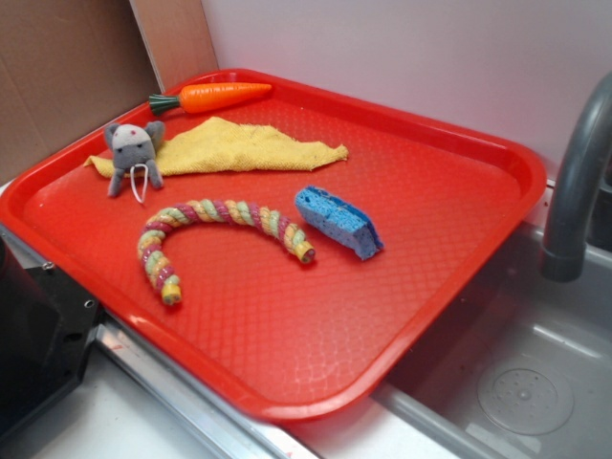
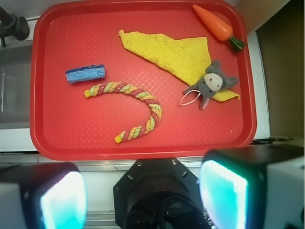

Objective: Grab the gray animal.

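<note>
The gripper (image 2: 143, 195) is seen only in the wrist view, where its two fingers (image 2: 62, 198) stand wide apart at the bottom edge of the picture, with nothing held between them. In the exterior view the gripper is not seen.

The gray animal (image 2: 213, 84) is observed well ahead of the fingers and off toward the right-hand finger, well apart from both. It lies on a red tray (image 2: 47, 95), face up, its upper body resting on the corner of a yellow cloth (image 2: 176, 55) and its legs on the bare tray. A thin white string loop is noted beside it on the side nearer the gap between the fingers. In the exterior view the gray animal (image 1: 132, 153) is seen at the same corner of the yellow cloth (image 1: 239, 145).

A striped rope toy (image 2: 133, 107), curved like a hook, is recorded roughly ahead of the gap between the fingers. A blue sponge (image 2: 85, 73) lies beyond the left-hand finger. A toy carrot (image 2: 217, 26) is found farthest from the fingers, beyond the gray animal, apart from it. A sink (image 1: 516, 382) with a gray faucet (image 1: 579, 182) adjoins the red tray (image 1: 430, 239).
</note>
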You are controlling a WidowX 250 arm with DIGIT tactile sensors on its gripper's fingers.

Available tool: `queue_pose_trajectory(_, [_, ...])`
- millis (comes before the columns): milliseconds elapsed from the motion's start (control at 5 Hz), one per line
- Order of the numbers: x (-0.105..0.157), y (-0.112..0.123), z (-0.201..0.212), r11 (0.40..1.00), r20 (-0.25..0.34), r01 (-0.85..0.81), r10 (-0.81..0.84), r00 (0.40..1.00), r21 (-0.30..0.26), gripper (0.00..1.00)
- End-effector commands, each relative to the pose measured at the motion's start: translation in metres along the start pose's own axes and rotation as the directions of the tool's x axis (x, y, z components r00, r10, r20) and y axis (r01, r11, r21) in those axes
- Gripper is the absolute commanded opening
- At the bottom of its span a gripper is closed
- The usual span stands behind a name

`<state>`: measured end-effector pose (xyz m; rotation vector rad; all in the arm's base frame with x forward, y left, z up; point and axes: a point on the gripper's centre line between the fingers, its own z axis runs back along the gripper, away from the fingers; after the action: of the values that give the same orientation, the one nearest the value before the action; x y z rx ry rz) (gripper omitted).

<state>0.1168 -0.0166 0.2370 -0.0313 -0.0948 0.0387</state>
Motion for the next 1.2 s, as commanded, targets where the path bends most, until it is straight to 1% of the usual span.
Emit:
queue_pose_trajectory(0, [0.000, 0.000, 0.000, 1.000, 0.000, 0.000, 0.000, 1.000, 0.000, 1.00])
queue_pose_trajectory(200, [0.009, 0.010, -0.008, 0.971, 0.042, -0.236, 0.238, 0.970, -0.039, 1.00])
queue_pose_trajectory(400, [0.011, 0.021, -0.020, 0.887, 0.115, -0.458, 0.463, 0.879, -0.064, 1.00])
queue_pose_trajectory(600, [0.016, 0.038, -0.036, 0.789, 0.181, -0.609, 0.612, 0.770, -0.080, 1.00])
queue_pose_trajectory(800, [0.027, 0.059, -0.056, 0.749, 0.198, -0.658, 0.659, 0.726, -0.081, 1.00])
queue_pose_trajectory(1000, [0.041, 0.082, -0.082, 0.699, 0.247, -0.714, 0.701, 0.669, -0.049, 1.00])
